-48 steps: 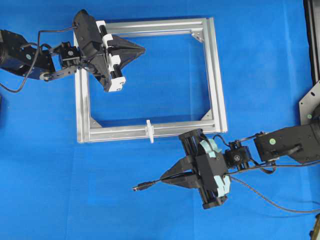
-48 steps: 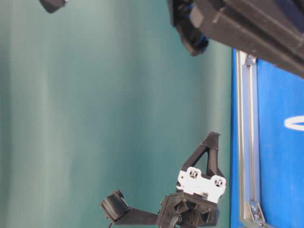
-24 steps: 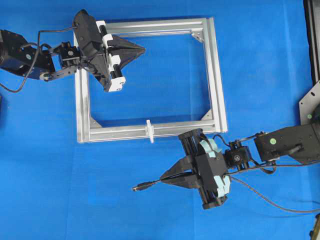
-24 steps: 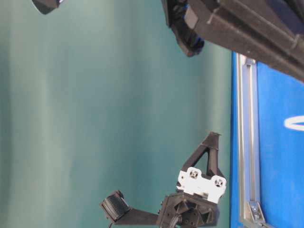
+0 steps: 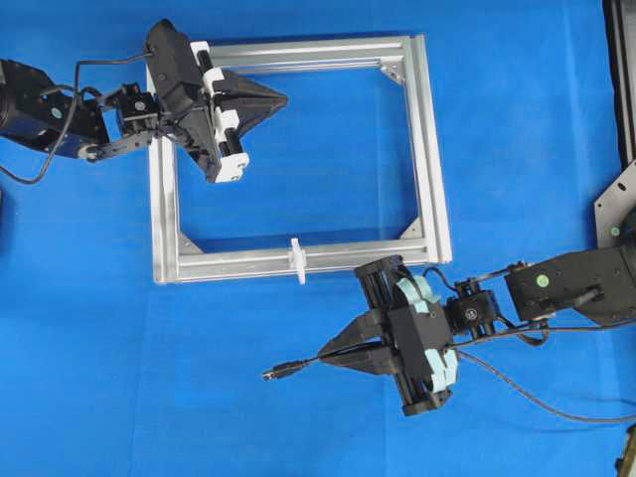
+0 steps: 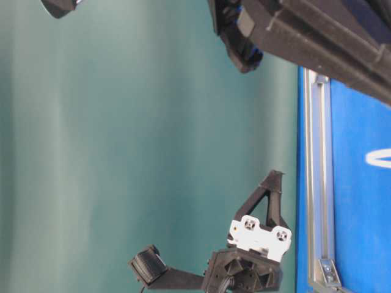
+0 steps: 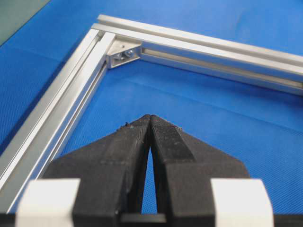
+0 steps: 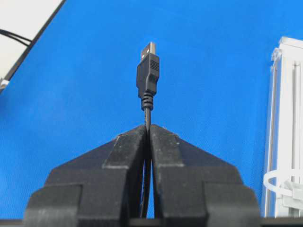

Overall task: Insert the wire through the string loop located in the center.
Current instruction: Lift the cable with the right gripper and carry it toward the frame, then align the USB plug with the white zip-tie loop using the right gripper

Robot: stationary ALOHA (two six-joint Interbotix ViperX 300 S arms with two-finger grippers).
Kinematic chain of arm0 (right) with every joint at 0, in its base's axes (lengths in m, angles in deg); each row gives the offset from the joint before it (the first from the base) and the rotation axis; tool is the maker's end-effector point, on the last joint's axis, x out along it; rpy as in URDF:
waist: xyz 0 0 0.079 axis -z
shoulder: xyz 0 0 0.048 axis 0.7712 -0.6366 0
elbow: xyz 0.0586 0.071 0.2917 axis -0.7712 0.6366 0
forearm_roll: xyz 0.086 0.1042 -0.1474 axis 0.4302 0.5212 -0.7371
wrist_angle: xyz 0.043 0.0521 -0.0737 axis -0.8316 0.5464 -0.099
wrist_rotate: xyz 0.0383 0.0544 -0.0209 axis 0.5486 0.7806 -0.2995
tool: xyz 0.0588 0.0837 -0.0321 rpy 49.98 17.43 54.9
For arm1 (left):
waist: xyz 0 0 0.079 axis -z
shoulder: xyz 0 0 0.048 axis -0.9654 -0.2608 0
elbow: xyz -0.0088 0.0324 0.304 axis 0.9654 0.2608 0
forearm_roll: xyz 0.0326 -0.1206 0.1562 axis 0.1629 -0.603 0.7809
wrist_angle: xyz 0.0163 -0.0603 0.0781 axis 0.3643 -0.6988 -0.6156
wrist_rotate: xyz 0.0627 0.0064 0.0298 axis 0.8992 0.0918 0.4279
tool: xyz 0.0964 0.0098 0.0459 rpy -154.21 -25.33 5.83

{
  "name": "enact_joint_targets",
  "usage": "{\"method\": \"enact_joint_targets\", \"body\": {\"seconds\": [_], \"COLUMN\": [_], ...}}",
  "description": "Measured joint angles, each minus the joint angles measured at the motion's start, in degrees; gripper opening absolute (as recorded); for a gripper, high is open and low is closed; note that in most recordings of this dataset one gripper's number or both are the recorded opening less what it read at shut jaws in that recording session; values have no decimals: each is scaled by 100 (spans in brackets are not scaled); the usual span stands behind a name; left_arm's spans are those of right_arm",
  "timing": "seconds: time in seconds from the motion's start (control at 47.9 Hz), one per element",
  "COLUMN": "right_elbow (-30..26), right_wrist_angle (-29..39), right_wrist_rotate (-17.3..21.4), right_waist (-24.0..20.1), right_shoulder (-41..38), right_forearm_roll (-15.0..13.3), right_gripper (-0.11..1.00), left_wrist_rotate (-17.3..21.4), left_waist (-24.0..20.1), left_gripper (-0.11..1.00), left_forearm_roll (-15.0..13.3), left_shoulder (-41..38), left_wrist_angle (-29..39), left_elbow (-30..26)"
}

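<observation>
Blue tabletop (image 5: 119, 328), wire (image 8: 147, 75) pinched in right jaws, string loop (image 5: 295, 259) nearby

Over the interval shown, the plug of the wire (image 5: 281, 372) stayed in place in the overhead frame, held by the right gripper (image 5: 333, 354). In the table-level view, that arm's dark body at the top edge shifted slightly leftward.

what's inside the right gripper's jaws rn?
The right gripper is shut on the wire. The plug sticks out past the fingertips, silvery tip forward. The stretch of cable between the fingers is mostly hidden.
</observation>
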Motion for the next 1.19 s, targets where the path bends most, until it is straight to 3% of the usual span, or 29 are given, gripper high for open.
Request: {"method": "enact_joint_targets", "body": {"seconds": [0.794,1.191], "right_elbow": [18,826], "right_wrist_angle": [0,-97], "right_wrist_rotate": [0,44], "right_waist": [0,0], "right_shoulder": [0,598], "right_forearm_roll": [0,18], "right_gripper": [-2,-2], "left_wrist_rotate": [0,0], "left_waist": [0,0], "left_gripper": [0,0], "left_forearm_roll": [0,0], "left_shoulder": [0,9], "left_wrist_angle": [0,0], "left_elbow": [0,0]}}
